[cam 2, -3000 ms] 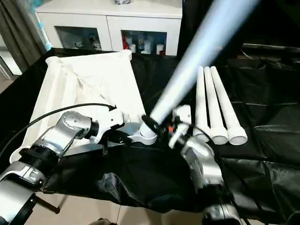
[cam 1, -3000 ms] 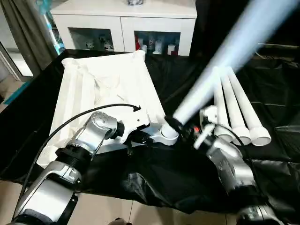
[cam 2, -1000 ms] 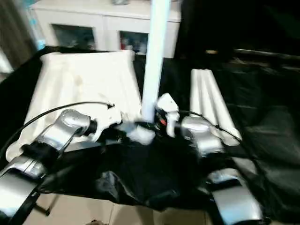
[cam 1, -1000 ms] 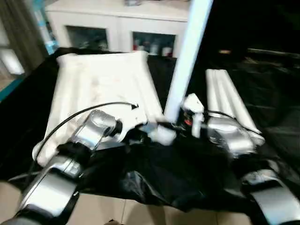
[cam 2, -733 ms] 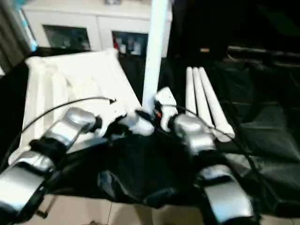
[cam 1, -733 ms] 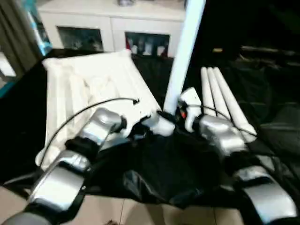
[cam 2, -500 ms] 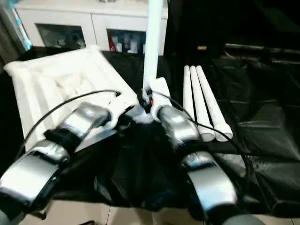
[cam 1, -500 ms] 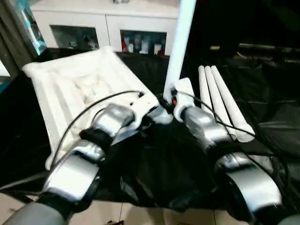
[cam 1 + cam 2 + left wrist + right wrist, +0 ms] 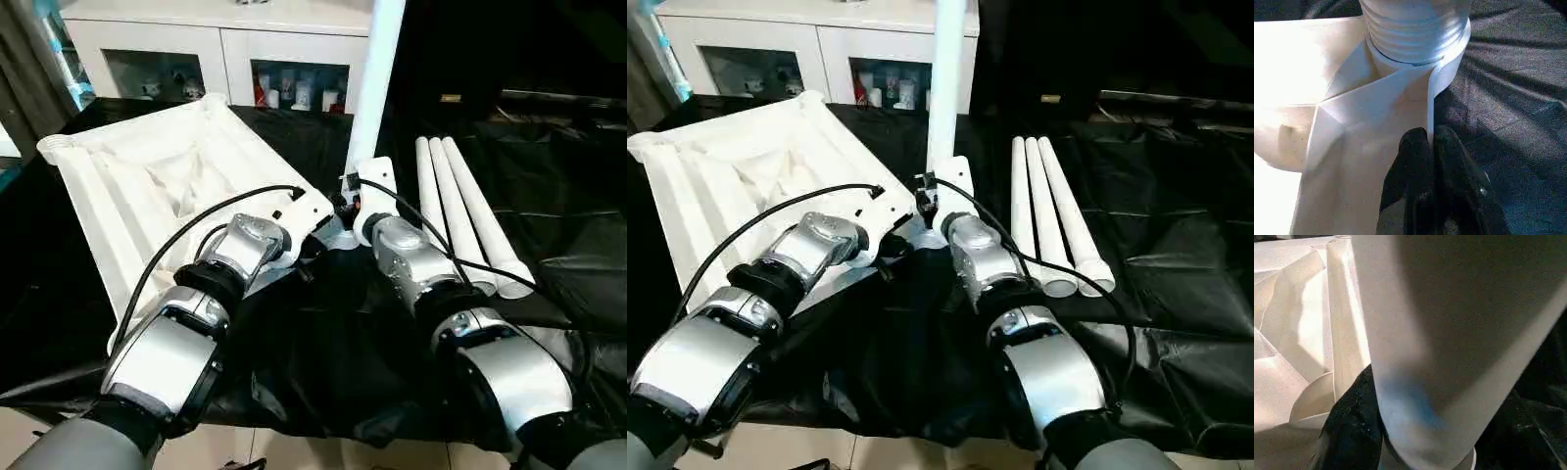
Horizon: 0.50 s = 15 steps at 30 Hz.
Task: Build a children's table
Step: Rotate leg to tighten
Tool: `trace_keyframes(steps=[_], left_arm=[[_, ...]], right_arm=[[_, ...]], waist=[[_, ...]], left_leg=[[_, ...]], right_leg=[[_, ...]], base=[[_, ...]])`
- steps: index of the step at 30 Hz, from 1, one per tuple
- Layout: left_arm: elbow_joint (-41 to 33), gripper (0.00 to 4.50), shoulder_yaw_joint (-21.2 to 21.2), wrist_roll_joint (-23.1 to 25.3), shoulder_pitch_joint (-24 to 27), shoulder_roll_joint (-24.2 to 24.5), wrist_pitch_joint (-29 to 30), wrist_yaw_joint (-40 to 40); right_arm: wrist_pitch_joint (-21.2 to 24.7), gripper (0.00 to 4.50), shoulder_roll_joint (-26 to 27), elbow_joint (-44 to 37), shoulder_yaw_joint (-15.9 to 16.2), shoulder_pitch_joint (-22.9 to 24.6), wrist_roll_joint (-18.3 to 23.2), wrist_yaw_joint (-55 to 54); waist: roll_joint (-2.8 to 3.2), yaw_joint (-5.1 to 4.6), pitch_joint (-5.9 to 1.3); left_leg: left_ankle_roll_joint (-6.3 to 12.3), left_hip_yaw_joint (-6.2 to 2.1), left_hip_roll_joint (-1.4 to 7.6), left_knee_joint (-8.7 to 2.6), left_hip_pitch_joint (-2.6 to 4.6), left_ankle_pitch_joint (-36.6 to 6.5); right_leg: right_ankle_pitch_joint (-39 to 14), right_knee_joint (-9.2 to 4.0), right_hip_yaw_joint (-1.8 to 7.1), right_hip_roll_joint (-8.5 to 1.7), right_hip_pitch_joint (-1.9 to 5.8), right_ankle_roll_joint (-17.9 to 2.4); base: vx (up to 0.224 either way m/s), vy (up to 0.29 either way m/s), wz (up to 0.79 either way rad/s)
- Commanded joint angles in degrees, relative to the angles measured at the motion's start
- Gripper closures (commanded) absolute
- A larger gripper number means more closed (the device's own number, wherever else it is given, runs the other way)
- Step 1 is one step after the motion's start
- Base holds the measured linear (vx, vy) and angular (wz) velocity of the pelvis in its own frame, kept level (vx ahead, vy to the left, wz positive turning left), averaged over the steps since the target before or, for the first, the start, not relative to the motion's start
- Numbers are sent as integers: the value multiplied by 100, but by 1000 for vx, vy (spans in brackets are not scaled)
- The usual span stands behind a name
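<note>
Tabletop [image 9: 167, 186] lies upside down, ribs up, on the black-draped bench [image 9: 549, 176], reaching from the centre out toward ten o'clock in the head views. At its near corner, close to the middle of the scene, one leg [image 9: 377, 69] stands almost upright in the round socket [image 9: 1415, 29], its top running off toward twelve o'clock. The left gripper [image 9: 1427, 147] has its jaws pressed together on a thin rib of the tabletop just beside that socket, where the leg's threaded end is seen partly seated. The right gripper [image 9: 355, 201] holds the leg low on the shaft, jaws half spread around the tube and pinching it. Three spare legs [image 9: 465, 211] lie side by side at about two o'clock, well apart from the joint. The step in hand appears to be seating this first leg. To do it well, I judge the leg should be kept square to the socket, since a tilt would likely cross the threads or jam the taper. The left grip should brace the corner against turning while the right hand twists and presses down together. Threads visible above the socket rim suggest more turning is needed. Regripping low, near the socket, gives better control than reaching high on the long tube.
</note>
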Motion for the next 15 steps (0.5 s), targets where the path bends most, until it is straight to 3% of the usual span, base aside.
trace_keyframes(steps=[1,4,5,6,9,10,15], left_arm=[[-42,450,144,52,-331,41,-108,299],[-12,450,149,57,-355,38,-128,286],[-3,450,151,60,-361,39,-135,281],[19,450,155,64,-371,43,-156,274],[36,450,160,68,-374,53,-188,255],[30,450,157,70,-371,56,-206,244],[-30,450,164,36,-356,72,-365,104]], right_arm=[[467,259,174,668,22,339,-39,18],[386,259,189,673,9,288,-53,89],[367,203,194,672,-15,276,-53,92],[346,189,202,669,-58,256,-44,120],[327,180,204,663,-85,226,-52,168],[308,156,205,656,-100,212,-50,190],[148,113,215,590,-268,122,100,393]], waist=[[68,32,-340],[77,29,-334],[76,28,-333],[77,30,-334],[68,36,-341],[67,36,-348],[67,48,-371]], left_leg=[[98,-141,351,-442,91,-1159],[94,-142,347,-446,90,-1206],[88,-144,351,-450,90,-1225],[82,-142,352,-448,96,-1244],[99,-142,354,-441,84,-1157],[137,-137,349,-433,80,-1076],[303,-128,348,-403,68,-776]], right_leg=[[-311,-408,298,-559,245,-1553],[-327,-414,298,-557,242,-1556],[-348,-412,298,-560,245,-1555],[-374,-418,302,-563,237,-1554],[-262,-406,305,-570,254,-1579],[-148,-392,301,-565,258,-1597],[283,-351,294,-571,281,-1680]], base=[[0,0,0],[0,0,0],[0,0,0],[0,0,0],[0,0,0],[0,0,0],[0,0,0]])
